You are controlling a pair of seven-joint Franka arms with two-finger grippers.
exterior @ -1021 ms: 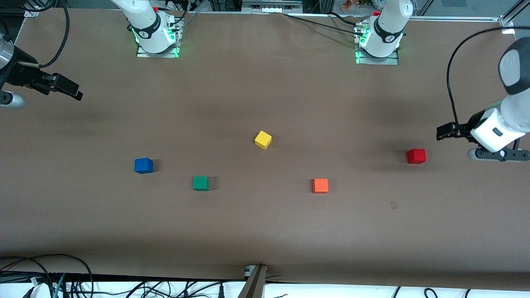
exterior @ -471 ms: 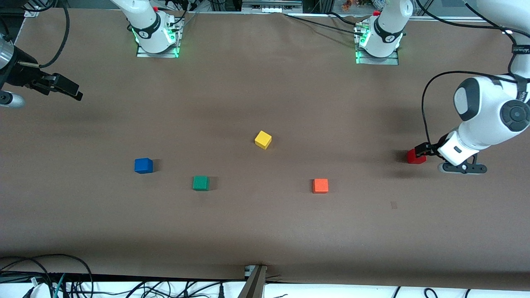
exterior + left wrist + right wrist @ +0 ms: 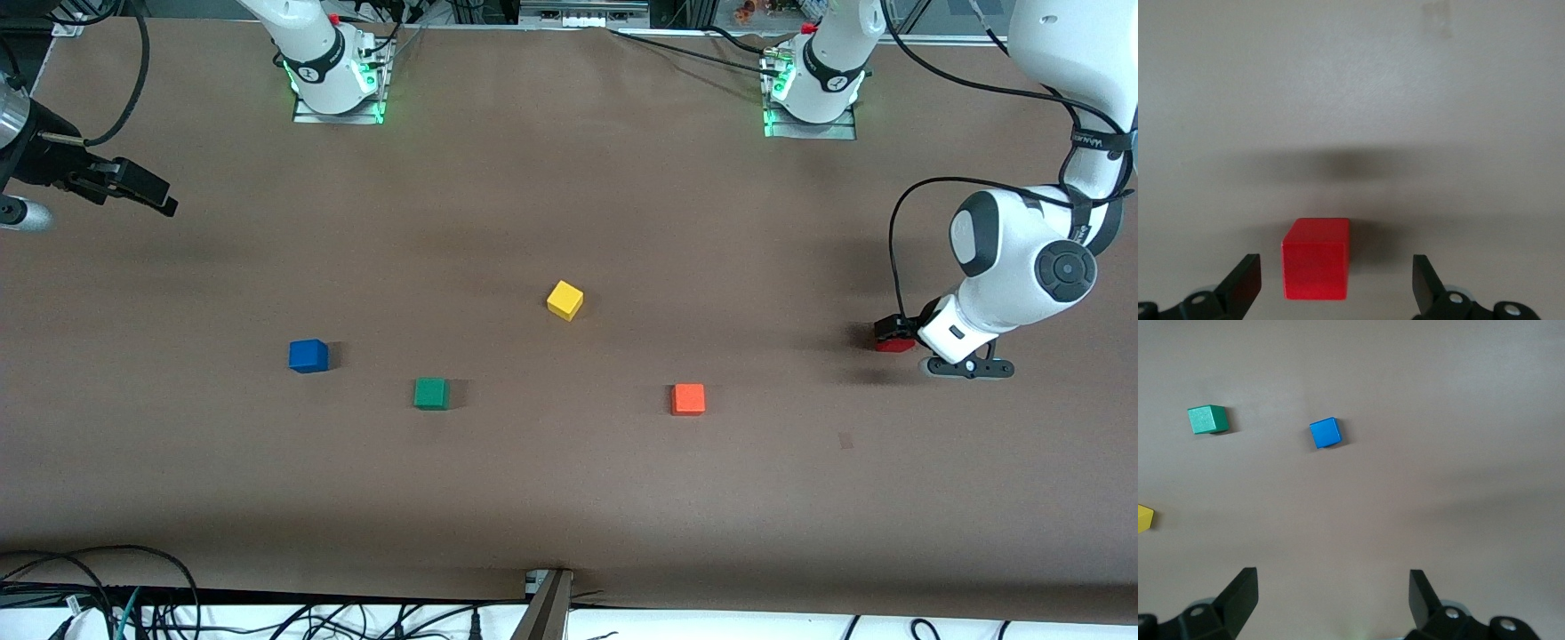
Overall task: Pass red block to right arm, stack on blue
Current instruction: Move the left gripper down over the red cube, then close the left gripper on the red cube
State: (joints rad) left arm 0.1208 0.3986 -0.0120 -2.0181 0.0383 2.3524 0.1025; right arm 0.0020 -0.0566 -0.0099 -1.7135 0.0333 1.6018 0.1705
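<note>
Red block (image 3: 892, 344) mostly hidden under left gripper (image 3: 1333, 287); we see jaws spread, not touching. Right gripper (image 3: 1333, 600) spread, idle, part cut off.

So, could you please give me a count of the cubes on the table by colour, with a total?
red cube: 1
orange cube: 1
yellow cube: 1
green cube: 1
blue cube: 1
Total: 5 cubes
</note>
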